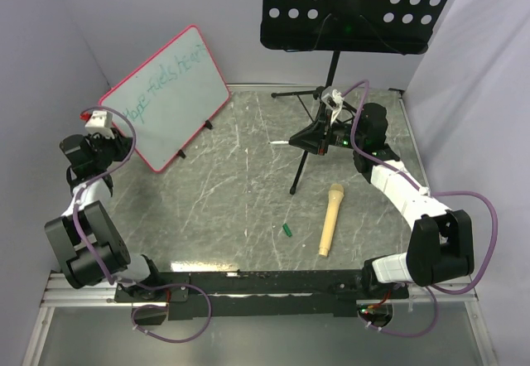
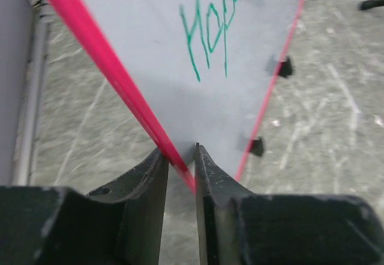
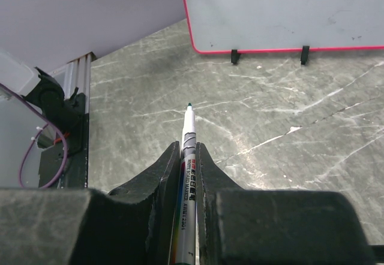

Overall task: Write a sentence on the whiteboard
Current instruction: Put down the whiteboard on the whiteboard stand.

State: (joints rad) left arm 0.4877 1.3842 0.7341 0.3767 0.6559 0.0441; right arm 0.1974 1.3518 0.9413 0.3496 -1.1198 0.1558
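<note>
Pink-framed, one whiteboard (image 1: 178, 109) stands between slightly spread left jaws; right jaws pinch one marker (image 3: 188, 139).

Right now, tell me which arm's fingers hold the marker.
The right fingers: they are shut on the uncapped marker. The left fingers only straddle the pink frame of the whiteboard.
</note>
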